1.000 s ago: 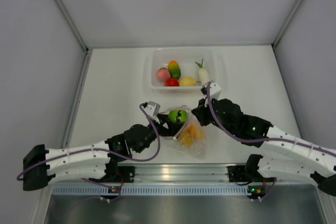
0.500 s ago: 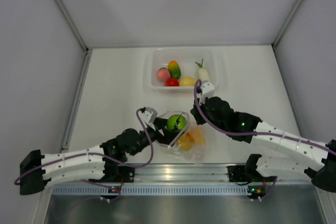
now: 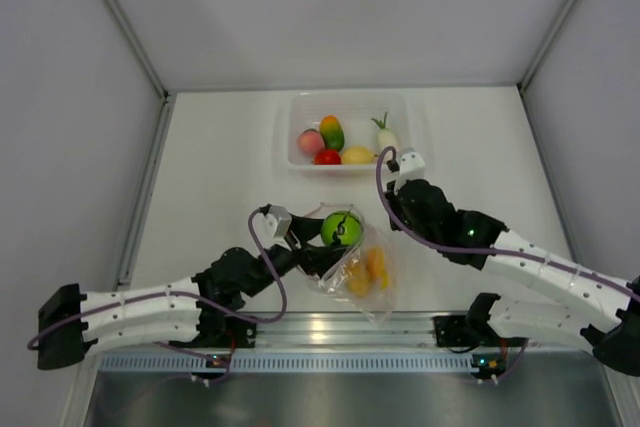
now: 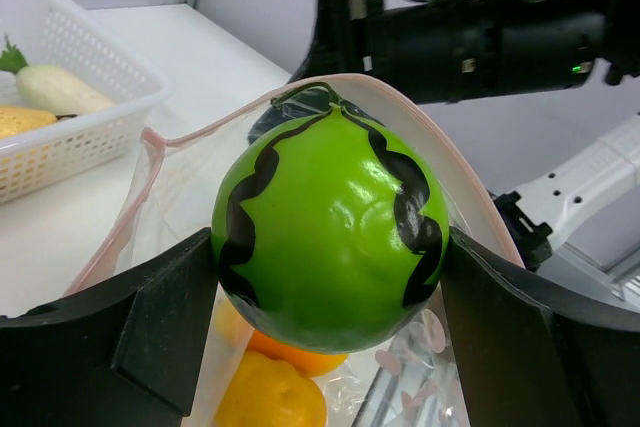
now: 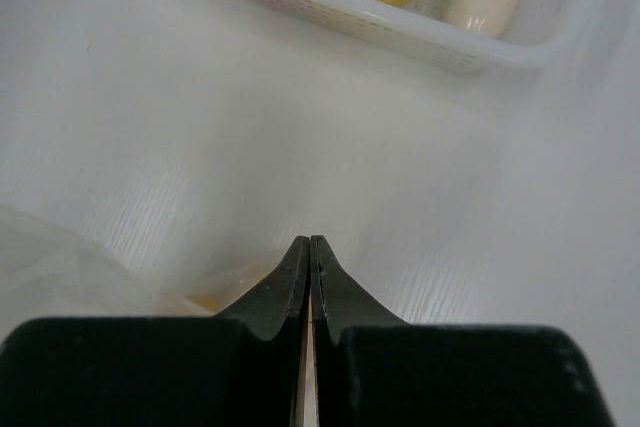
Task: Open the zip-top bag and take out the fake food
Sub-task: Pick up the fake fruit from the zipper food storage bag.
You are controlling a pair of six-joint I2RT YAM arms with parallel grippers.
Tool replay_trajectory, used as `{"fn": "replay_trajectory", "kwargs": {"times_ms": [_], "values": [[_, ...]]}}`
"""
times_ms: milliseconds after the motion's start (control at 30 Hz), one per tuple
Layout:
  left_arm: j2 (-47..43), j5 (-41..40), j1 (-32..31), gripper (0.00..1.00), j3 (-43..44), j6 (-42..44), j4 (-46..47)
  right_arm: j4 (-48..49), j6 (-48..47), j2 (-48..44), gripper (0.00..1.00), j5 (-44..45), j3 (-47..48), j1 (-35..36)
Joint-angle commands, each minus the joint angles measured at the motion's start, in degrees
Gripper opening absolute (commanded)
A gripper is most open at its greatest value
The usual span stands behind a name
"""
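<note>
The zip-top bag (image 3: 366, 285) is clear with a pink zip rim (image 4: 150, 152) and hangs open between the two arms. My left gripper (image 3: 338, 231) grips a green, black-striped piece of fake food (image 4: 330, 227) at the bag's mouth, one finger (image 4: 165, 312) on each side. Orange and yellow pieces (image 3: 364, 269) lie inside the bag, below the green one (image 4: 275, 387). My right gripper (image 5: 310, 243) is shut on nothing, above and right of the mouth (image 3: 378, 221).
At the back of the table stands a white tub (image 3: 290, 117) holding pink, orange-green, red, yellow and white fake food (image 3: 332, 133). It shows at the left of the left wrist view (image 4: 95, 97) and at the top of the right wrist view (image 5: 440, 45). Side walls enclose the table.
My left arm has risen with the green piece, which now sits higher at the bag's mouth. The right gripper shifted down and right.
</note>
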Motion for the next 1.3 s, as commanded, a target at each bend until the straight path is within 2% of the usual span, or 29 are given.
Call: {"fn": "replay_trajectory", "kwargs": {"times_ms": [0,167,333,533,733,867,1267], "values": [[1.48,-4.62,-0.19,0.00,0.06,1.42,5.26,-0.43,0.94,-5.33,0.00,-1.75,-0.02,-0.98],[5.26,-5.16,-0.19,0.00,1.29,1.68,5.34,-3.85,2.17,-9.21,0.02,-4.57,3.32,-1.33],[6.94,-5.07,-0.19,0.00,2.61,1.86,5.34,-7.20,2.61,-8.78,0.20,-8.61,8.15,-1.33],[7.11,-4.89,-0.19,0.00,3.32,2.38,5.34,-10.18,2.09,-6.85,0.27,-16.07,13.77,-1.33],[7.20,-4.71,-0.19,0.00,3.58,2.56,5.34,-12.12,1.47,-4.74,0.29,-19.86,18.96,-0.10],[7.29,-4.72,-0.19,0.00,3.67,2.65,5.26,-15.27,0.95,-1.67,0.29,-19.43,22.48,3.05],[7.64,-4.45,-0.19,0.00,4.46,3.00,5.26,-21.52,2.79,3.79,0.29,-9.15,27.58,11.94]]}}
